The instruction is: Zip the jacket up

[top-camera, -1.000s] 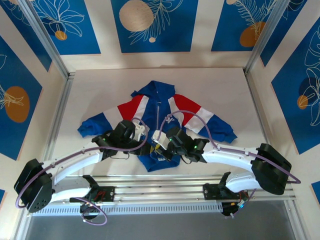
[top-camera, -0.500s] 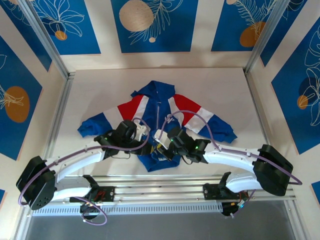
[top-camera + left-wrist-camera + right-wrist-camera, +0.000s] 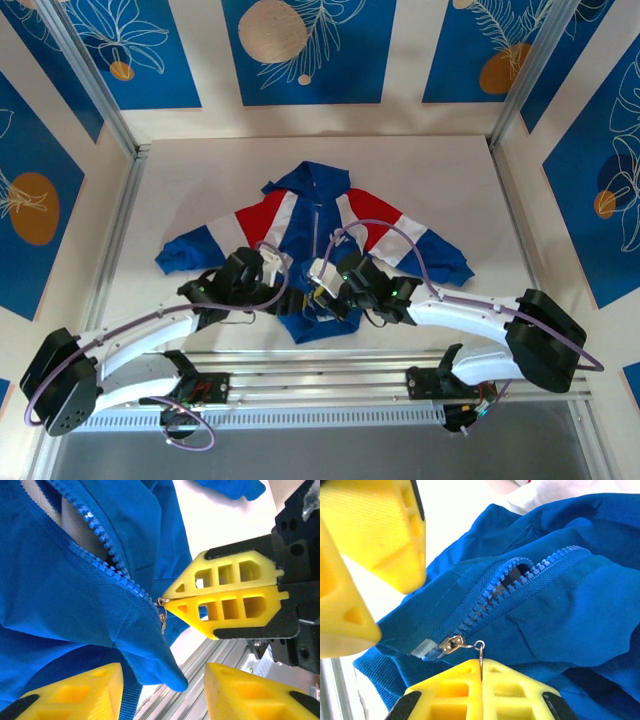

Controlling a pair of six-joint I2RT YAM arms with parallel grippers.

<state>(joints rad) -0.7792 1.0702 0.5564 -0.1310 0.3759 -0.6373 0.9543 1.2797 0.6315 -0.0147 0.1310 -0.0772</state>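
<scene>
The small royal-blue, red-and-white-panelled fabric jacket (image 3: 300,205) lies flat mid-table, hem toward the arms. The right gripper (image 3: 481,666) pinches the small metal zipper pull ring (image 3: 479,647) (ready to draw it up). The left gripper (image 3: 162,687) stands parted beside the hem, apparently grasping nothing.

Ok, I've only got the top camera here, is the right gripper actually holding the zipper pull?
Observer: Yes, the right wrist view shows the right gripper shut on the zipper pull.
Operator: Where's the slider?
Observer: The slider sits at the zipper's bottom end by the hem of the jacket; the teeth above it gape apart.
Operator: And the left gripper?
Observer: The left gripper is open, its fingers apart.
</scene>
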